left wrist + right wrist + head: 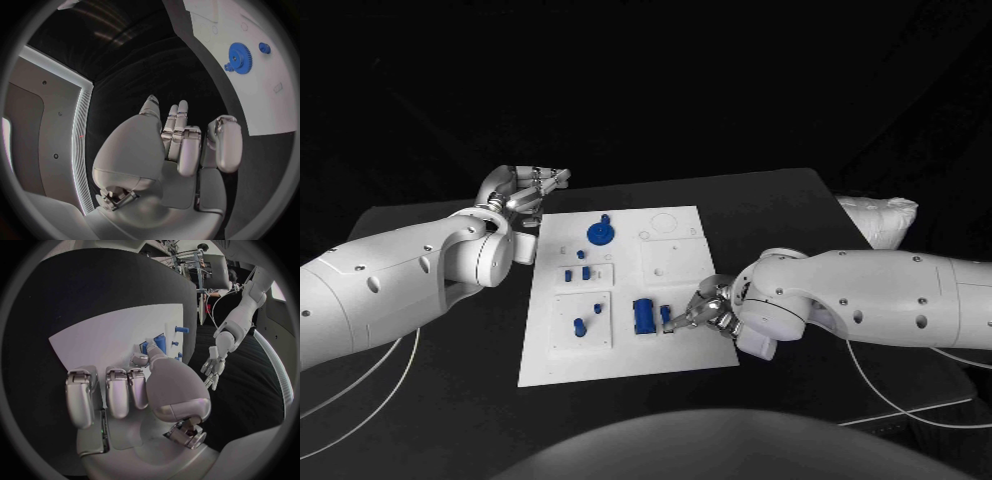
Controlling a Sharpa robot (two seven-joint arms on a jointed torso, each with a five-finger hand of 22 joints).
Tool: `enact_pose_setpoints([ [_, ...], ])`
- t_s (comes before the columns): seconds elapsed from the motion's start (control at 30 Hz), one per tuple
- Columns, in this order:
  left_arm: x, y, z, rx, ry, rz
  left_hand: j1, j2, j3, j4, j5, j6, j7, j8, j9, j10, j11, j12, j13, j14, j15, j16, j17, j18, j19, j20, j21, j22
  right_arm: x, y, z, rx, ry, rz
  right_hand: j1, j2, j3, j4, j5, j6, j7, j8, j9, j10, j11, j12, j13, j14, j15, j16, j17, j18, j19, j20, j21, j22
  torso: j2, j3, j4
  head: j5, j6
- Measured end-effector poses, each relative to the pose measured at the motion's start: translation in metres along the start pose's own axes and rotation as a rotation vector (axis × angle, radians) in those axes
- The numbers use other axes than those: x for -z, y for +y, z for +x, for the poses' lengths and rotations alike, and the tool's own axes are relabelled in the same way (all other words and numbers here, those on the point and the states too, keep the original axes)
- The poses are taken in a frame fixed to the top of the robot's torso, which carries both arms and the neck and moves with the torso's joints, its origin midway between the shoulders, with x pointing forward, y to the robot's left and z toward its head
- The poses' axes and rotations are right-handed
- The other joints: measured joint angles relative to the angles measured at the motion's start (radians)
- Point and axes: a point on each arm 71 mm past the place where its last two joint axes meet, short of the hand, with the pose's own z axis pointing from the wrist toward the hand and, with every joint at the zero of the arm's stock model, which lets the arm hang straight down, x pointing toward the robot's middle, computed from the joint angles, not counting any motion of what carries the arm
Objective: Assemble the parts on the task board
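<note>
Right robot hand: the right robot hand [701, 312] is low over the near right part of the task board [668, 225], fingers curled toward a blue block-shaped part [645, 316]. In the right wrist view its fingertips [140, 359] sit right against that part [157, 344]; whether it pinches the part or only touches it I cannot tell.

Left robot hand: the left robot hand [524, 192] hovers off the board's far left corner, above the black worktop [776, 200], fingers loosely spread and holding nothing (its own wrist view shows the bare palm [175, 150]).

Parts on the board: a blue gear [600, 234] with a small blue knob [606, 217] just beyond it sits at the far left; small blue pegs [576, 273] stand in the middle left plate; more small blue pieces [586, 318] are on the near left plate.

Progress: probably midway. The gear and several pegs look seated, the block is being worked now, and the far right of the board shows bare fittings with nothing blue in them.

View differences: the head view gives the whole layout; the right wrist view alone shows the fingertip contact and the pegs [181, 330] side-on; the left wrist view shows the gear's teeth [238, 53].
</note>
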Motion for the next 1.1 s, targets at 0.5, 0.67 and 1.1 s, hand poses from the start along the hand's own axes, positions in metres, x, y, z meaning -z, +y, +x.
enact_pose_setpoints([
  [0.5,0.0,0.0001,-0.0003,0.0,-0.001,0.0,0.0,0.0,0.0,0.0,0.0,0.0,0.0,0.0,0.0,0.0,0.0,0.0,0.0,0.0,0.0,0.0,0.0,0.0,0.0,0.0,0.0,0.0,-0.0004,0.0,-0.0006,-0.001,-0.001,-0.001,0.0,0.002,0.0,0.0,0.004,-0.009,-0.002,-0.007,-0.002,0.0,0.0,0.0,0.0,0.0,0.0,0.0,0.0,0.0,0.0,0.0,0.0,0.0,0.0,0.0003,-0.0003,0.0,0.0],
  [0.67,-0.0001,0.0001,-0.0007,-0.001,-0.001,0.0,0.0,0.0,0.0,0.0,0.0,0.0,0.0,0.0,0.0,0.0,0.0,0.0,0.0,0.0,0.0,0.0,0.0,0.0,0.0,0.0,0.0,0.0,-0.0007,-0.0001,-0.0011,-0.002,-0.003,-0.002,0.0,0.002,0.0,0.0,0.004,-0.009,-0.002,-0.011,-0.002,0.0,0.0,0.0,0.0,0.0,0.0,0.0,0.0,0.0,0.0,0.0,0.0,0.0,0.0,0.0003,-0.0002,0.0,0.0],
  [1.1,0.0003,0.0003,-0.0013,-0.001,-0.002,0.0,0.0,0.0,0.0,0.0,0.0,0.0,0.0,0.0,0.0,0.0,0.0,0.0,0.0,0.0,0.0,0.0,0.0,0.0,0.0,0.0,0.0,0.0,0.0015,-0.0038,-0.0006,-0.01,0.004,-0.021,-0.006,0.007,-0.008,0.008,-0.005,-0.012,0.001,-0.015,0.002,0.0,0.0,0.0,0.0,0.0,0.0,0.0,0.0,0.0,0.0,0.0,0.0,0.0,0.0,0.0001,0.0003,0.002,0.0],
])
